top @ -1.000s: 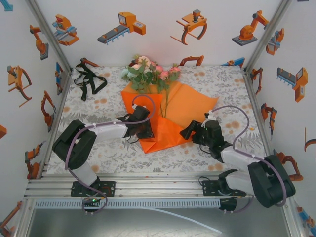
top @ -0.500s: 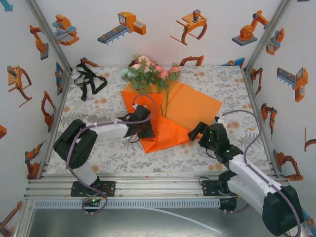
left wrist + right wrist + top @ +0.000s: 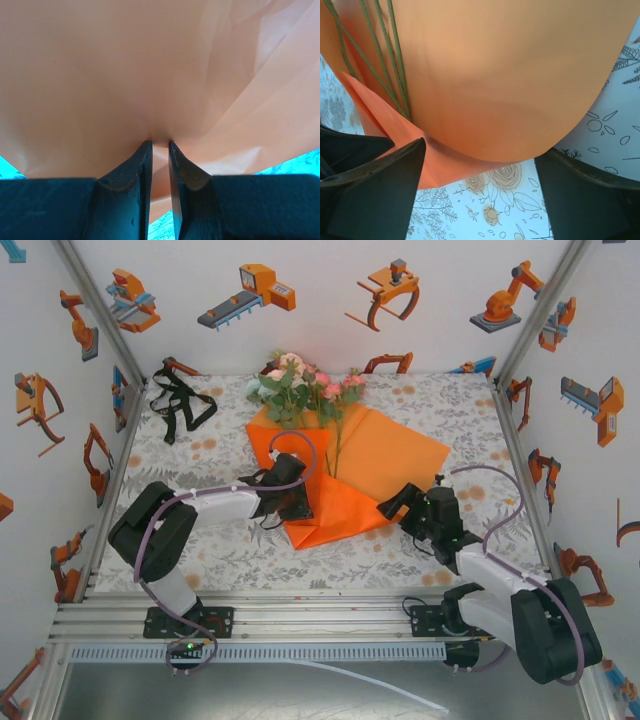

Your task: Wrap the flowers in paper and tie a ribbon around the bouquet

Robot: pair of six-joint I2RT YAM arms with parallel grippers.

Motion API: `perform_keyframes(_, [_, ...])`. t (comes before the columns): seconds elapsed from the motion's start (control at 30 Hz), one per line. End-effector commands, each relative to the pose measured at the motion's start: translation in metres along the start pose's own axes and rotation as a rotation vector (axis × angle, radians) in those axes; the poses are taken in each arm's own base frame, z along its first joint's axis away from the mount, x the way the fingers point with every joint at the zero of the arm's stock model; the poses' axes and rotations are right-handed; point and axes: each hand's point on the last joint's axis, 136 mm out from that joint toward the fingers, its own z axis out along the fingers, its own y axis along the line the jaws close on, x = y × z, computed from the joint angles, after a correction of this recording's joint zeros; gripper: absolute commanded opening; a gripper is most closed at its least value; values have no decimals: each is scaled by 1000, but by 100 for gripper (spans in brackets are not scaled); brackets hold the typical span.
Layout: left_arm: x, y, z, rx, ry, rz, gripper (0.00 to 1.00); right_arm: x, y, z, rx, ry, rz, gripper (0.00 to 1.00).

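The left end effector (image 3: 160, 146) is clenching on the paper (image 3: 385, 455): its two fingers are standing almost together, with a thin fold of the orange sheet pinched between their tips, and the rest of the sheet is rising directly ahead of them. The right end effector (image 3: 481, 150) is standing released, its fingers spread wide. A rounded, curled edge of the paper is lying between and just ahead of them, but the fingers are not closing on it (whether the left-hand finger is touching the lower fold cannot be told). The paper is lying on the tabletop (image 3: 440, 400) between the two end effectors, extending away from both toward the far side. The flowers (image 3: 300, 385) are resting at the far end of the sheet, beyond the left end effector. Their stems (image 3: 380, 60) are running back down the paper, ahead and to the left of the right end effector, into the crease of the fold. The ribbon (image 3: 180, 405) is lying in a loose black heap on the tabletop, well apart from the left end effector, beyond it and to its left.
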Motion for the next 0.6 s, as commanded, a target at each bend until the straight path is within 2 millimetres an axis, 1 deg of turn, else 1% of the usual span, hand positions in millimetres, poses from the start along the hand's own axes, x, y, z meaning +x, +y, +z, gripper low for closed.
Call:
perform_keyframes(0.0, [3,10,1,-57,7,8,25,2,-6,-2,6,-1,21,59])
perform_keyframes(0.1, [3,11,1,-61,6,8,25,4,-10,-4,26,0,14,40])
perform_keyframes(0.23, [5,13,3,-67,13,4,24,1,-8,-9,17,-22,9,25])
perform_keyframes(0.33, [6,14,5,-74,15,3,24,-5,0,-12,-12,-37,-14,11])
perform_keyframes(0.37, [6,15,5,-77,15,3,24,-7,6,-13,-30,-42,-29,4])
perform_keyframes(0.4, [6,15,6,-79,16,4,24,-9,11,-13,-48,-42,-45,0])
perform_keyframes(0.5, [8,18,9,-92,20,2,24,-17,33,-16,-113,-37,-103,0])
perform_keyframes(0.57, [9,20,11,-99,25,2,24,-23,57,-20,-179,-32,-171,0])
